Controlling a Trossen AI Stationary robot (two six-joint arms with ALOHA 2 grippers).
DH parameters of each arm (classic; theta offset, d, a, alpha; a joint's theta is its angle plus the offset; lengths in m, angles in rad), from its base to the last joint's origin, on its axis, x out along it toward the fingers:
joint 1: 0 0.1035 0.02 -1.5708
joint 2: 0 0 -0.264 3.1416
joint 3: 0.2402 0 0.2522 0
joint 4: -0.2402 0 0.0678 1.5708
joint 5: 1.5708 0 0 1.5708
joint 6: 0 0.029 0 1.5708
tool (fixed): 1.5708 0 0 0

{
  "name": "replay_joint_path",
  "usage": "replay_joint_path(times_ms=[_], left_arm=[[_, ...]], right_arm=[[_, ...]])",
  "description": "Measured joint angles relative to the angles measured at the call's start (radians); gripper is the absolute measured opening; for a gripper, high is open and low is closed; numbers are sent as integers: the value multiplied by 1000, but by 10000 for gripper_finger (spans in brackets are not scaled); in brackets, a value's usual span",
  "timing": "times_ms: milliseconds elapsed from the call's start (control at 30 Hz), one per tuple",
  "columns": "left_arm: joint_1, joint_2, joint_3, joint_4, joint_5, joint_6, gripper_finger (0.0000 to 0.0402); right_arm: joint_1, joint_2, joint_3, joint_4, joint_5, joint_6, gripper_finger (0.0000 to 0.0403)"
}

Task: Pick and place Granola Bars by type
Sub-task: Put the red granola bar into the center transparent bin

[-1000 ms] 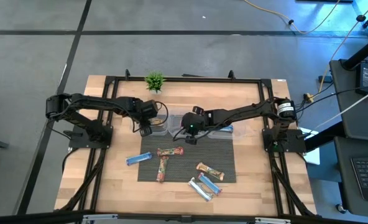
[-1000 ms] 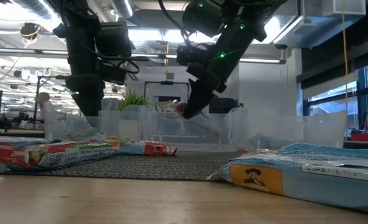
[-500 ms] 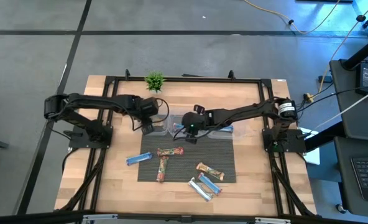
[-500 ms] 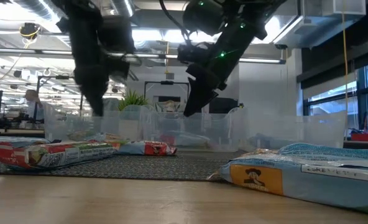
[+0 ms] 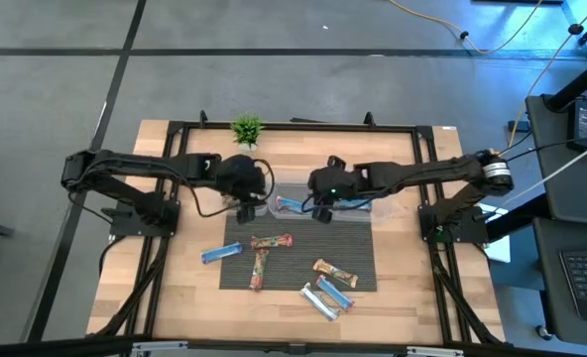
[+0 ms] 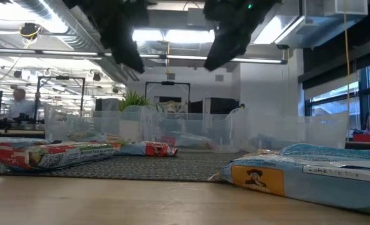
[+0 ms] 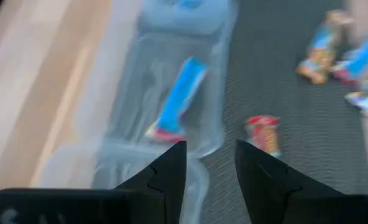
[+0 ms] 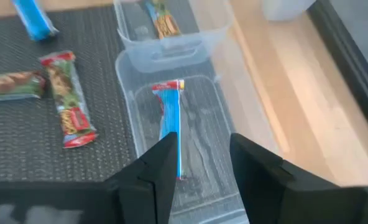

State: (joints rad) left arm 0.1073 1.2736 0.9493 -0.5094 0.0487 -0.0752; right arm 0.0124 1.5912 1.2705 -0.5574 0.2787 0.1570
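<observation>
We see a pale wooden table with a black frame, standing on a grey floor. A dark ribbed mat lies across its middle, and a small green plant sits at the far edge. In the low view the room behind is an open workshop with ceiling lights and a window on the right; a person shows far off at the left.

Three clear plastic bins stand in a row at the mat's far edge, thin-walled with rounded corners. The middle bin holds one blue bar with a red tip, lying flat along its length. The bin next to it holds a brownish bar.

The other bars are flat, glossy, crinkled wrappers. Two red-and-brown ones lie touching on the mat, a blue one lies across its left edge, an orange-brown one sits near the mat's front right, and a blue and a silvery one lie side by side at its front edge.

The left gripper hangs over the left bin, its fingers parted and empty. The right gripper hangs above the middle bin, fingers likewise spread, holding nothing.
</observation>
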Motion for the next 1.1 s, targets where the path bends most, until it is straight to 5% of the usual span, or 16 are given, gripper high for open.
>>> replay_joint_path(times_ms=[233,600,833,1100], left_arm=[[-128,1,0,41,37,167,128],[-268,58,0,189,21,168,129],[-295,115,0,229,19,168,128],[-282,182,0,300,-99,66,145]], right_arm=[[-1,-58,0,-8,0,-3,150],[-1,-64,0,-107,-1,6,150],[48,-90,-1,-221,-70,35,150],[116,-176,-1,-321,23,64,150]])
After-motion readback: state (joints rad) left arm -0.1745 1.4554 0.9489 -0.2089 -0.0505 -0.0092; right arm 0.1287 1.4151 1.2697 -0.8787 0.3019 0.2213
